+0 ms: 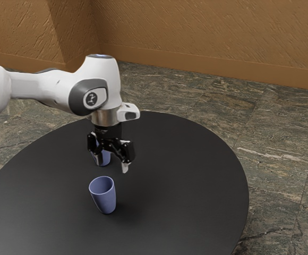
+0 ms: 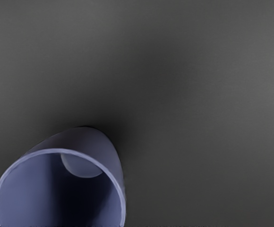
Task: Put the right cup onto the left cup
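Note:
Above the black table, my gripper (image 1: 111, 162) points down with its two fingers spread wide. A blue-violet cup (image 1: 105, 158) shows behind and between the fingers, its upper part hidden by the gripper; I cannot tell whether it stands between them or beyond them. The other blue-violet cup (image 1: 104, 196) stands upright and apart, nearer the exterior camera, its mouth up. In the wrist view one upright cup (image 2: 101, 146) lies close under the hand, off to one side, its open rim and inner bottom visible.
Both cups stand on a round black table (image 1: 180, 186), whose curved edge runs round toward the exterior view's right. Beyond it are a stone-patterned floor (image 1: 276, 138) and a brown wall (image 1: 196, 32).

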Robot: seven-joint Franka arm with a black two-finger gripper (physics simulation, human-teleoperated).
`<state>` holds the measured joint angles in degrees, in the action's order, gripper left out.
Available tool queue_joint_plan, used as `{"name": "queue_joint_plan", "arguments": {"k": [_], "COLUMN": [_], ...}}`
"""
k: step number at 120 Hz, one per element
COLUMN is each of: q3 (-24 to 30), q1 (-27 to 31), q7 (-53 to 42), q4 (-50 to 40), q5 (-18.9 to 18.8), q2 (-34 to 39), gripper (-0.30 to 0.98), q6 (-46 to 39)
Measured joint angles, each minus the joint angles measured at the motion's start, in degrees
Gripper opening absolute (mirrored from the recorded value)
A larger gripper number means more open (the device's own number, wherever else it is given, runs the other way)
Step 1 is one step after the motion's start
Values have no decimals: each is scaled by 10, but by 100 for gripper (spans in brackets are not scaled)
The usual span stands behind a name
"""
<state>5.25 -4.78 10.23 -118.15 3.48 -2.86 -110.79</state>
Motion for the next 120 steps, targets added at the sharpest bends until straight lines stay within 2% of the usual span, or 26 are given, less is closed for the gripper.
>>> {"name": "queue_joint_plan", "arguments": {"k": [32, 57, 95, 120], "q3": [4, 3, 3, 3], "q1": [2, 11, 9, 8], "q7": [48, 75, 104, 117], "q4": [-38, -37, -85, -90], "q5": [5, 4, 5, 5], "q2": [-7, -24, -4, -18], "gripper": [69, 69, 69, 69], "q6": [-58, -76, -109, -129]}}
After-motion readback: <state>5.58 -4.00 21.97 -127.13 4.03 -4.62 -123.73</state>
